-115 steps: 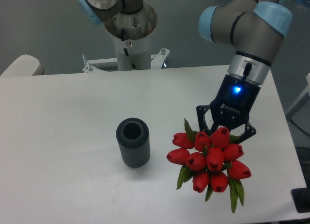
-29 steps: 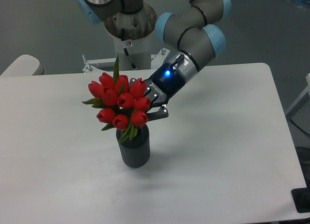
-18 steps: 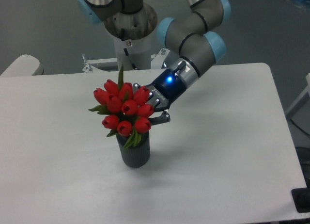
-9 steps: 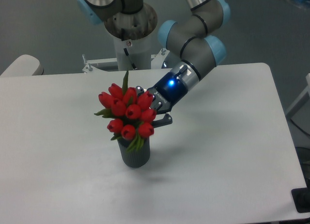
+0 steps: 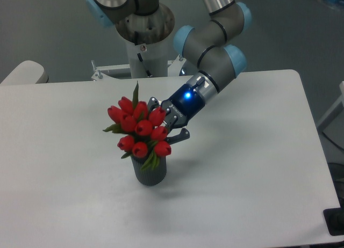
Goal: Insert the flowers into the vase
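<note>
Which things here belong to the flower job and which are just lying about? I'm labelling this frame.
Part of the job:
- the flowers, red tulips held over the vase
- the vase, dark grey, upright on the table
- the claw, at the bunch

Just there:
- a pale rounded object at the table's far left edge

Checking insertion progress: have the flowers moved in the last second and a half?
Yes. The flowers, with the hand at their stems, have shifted right and down toward the vase, which stands in the same spot on the table.
</note>
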Controlling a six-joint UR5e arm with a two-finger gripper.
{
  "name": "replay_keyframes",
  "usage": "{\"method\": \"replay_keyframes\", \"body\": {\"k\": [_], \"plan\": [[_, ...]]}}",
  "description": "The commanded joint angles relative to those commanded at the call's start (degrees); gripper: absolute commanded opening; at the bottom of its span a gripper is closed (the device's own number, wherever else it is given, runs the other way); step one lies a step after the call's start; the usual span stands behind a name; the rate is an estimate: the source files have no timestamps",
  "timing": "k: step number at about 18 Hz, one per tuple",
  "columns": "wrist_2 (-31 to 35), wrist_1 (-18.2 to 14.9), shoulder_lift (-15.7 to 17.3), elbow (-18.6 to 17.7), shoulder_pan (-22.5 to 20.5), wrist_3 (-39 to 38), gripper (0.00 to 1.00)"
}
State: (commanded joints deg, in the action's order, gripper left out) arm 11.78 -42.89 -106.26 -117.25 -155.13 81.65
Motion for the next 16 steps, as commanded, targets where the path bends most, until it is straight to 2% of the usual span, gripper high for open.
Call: {"method": "replay_keyframes", "body": {"k": [2,4,16], "plan": [[0.00,0.00,0.00,0.00,-0.26,-0.17,0.92],[0.00,0.00,0.09,-0.09,-0.35,0.00,0.99],[2.46,0.09,0.70,-0.09,-1.32,4.56,1.00]]}}
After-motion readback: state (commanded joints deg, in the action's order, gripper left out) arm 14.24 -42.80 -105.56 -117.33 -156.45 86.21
